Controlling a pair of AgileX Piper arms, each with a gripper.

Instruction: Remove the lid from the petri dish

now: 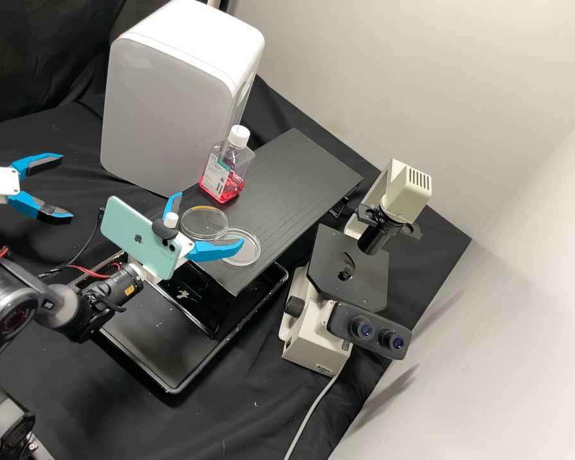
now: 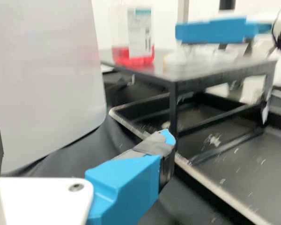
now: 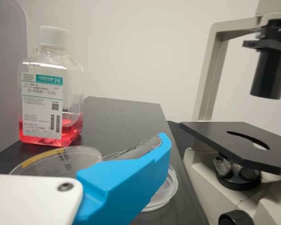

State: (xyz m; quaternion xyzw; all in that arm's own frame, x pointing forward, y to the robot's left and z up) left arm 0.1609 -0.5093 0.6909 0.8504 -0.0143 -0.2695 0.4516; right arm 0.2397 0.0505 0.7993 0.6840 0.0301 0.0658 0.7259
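High view: we find the right gripper [image 1: 195, 229] released, the yellow-tinged petri dish [image 1: 204, 222] between its fingers [image 1: 216, 250] and a clear dish [image 1: 244, 246] partly under one fingertip. A bottle [image 1: 223, 169] holding red liquid stands beyond. The left gripper [image 1: 64, 186], likewise released, hangs well apart.
Left wrist view: a white box [image 2: 47, 70] rises beside its finger [image 2: 131, 183].
Right wrist view: a microscope [image 3: 234, 140] flanks the finger [image 3: 126, 183].

Blue right claw [image 1: 208, 220] — red-liquid bottle [image 1: 223, 169]

The bottle [image 3: 54, 51] carries a white label [image 3: 42, 105] with teal band, small print and code.
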